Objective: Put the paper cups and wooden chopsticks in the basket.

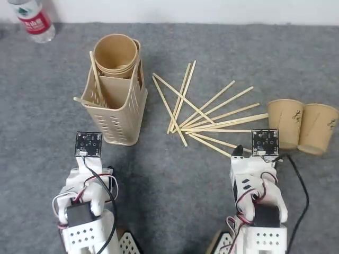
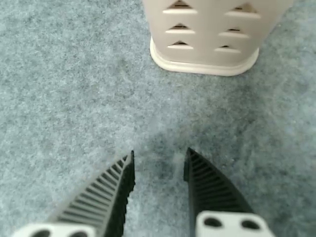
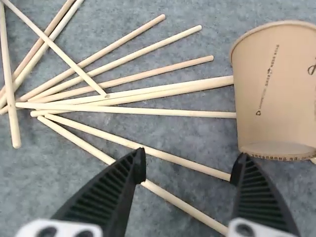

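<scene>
A beige slotted basket (image 1: 115,108) stands at the left on grey carpet, with stacked paper cups (image 1: 116,53) and a few chopsticks (image 1: 96,79) inside it. Several wooden chopsticks (image 1: 209,114) lie fanned out on the carpet in the middle. Two paper cups (image 1: 286,123) (image 1: 318,128) lie side by side at the right. My left gripper (image 2: 160,158) is open over bare carpet, a little short of the basket's base (image 2: 205,61). My right gripper (image 3: 191,155) is open low over the nearest chopsticks (image 3: 148,148), with one paper cup (image 3: 276,89) just beyond its finger.
A plastic water bottle (image 1: 33,20) stands at the far left corner by the wall. Grey carpet (image 1: 175,185) covers the whole work area. The two arms (image 1: 87,180) (image 1: 257,180) sit at the near edge.
</scene>
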You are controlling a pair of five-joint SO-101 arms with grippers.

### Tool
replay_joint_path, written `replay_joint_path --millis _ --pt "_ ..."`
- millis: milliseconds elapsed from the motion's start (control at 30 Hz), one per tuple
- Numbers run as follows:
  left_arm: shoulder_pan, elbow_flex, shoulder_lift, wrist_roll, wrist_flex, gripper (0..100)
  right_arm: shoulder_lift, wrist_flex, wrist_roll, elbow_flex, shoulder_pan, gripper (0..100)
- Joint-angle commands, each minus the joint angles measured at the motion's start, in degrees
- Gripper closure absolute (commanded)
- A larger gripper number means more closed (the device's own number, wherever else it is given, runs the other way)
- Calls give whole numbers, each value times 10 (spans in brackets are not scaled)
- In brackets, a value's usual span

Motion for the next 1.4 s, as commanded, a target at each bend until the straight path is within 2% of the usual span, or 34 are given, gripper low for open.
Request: replay_joint_path --millis 0,167,300,433,633,700,833,933,1033,1133,1233,1300,1367 --pt "-27 -18 -5 -7 4 844 -6 2 7 -11 5 714" --pt "-127 -81 -5 -5 4 844 -6 3 8 -7 5 714" --pt "-191 -194 -5 -4 5 844 -6 3 8 -3 2 714" --pt "-197 -306 -5 15 5 844 -6 2 8 -2 3 714" --pt "-193 -420 -6 134 4 844 -6 2 8 -1 5 714" --pt "-156 -462 -6 155 4 842 -6 2 8 -1 5 714" --pt "-22 -519 -6 156 13 841 -6 2 8 -1 5 714" --pt "50 -558 -7 156 21 840 -6 2 8 -1 5 714" --pt "81 -594 -36 156 45 840 -6 2 8 0 6 714" --pt "102 -642 -43 156 105 840 -6 2 8 0 6 714" --pt "120 -661 -40 99 152 811 -6 2 8 0 6 714" --pt "130 -652 -40 43 132 763 -6 2 8 0 6 714" --pt "119 -652 -40 42 85 747 -6 2 8 0 6 714"
